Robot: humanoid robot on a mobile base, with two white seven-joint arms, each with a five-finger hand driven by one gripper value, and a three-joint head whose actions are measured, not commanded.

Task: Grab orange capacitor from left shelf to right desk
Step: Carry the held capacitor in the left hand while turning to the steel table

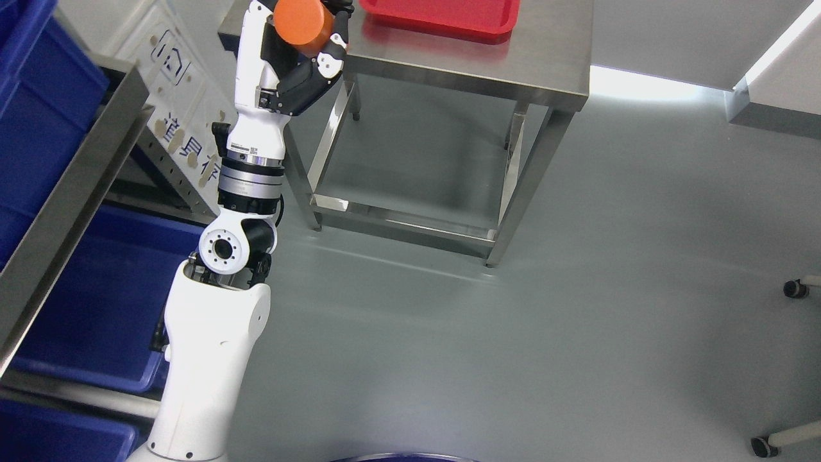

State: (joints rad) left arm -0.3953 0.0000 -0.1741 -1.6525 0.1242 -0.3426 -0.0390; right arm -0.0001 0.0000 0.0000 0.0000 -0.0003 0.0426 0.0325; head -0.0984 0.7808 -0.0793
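Note:
The orange capacitor [300,20], a short cylinder, sits in my left hand [314,38] at the top of the head view. The hand's black and white fingers [332,59] are curled around it. Hand and capacitor hover at the left corner of the steel desk [462,61], over its near-left edge. My left arm [250,160] rises from the bottom left up to that corner. The top of the hand is cut off by the picture's edge. My right arm does not show.
A red tray [442,18] lies on the desk, right of the hand. The shelf's steel frame [70,192] with blue bins [96,301] fills the left side. Grey floor spreads to the right; caster wheels [795,289] stand at the far right edge.

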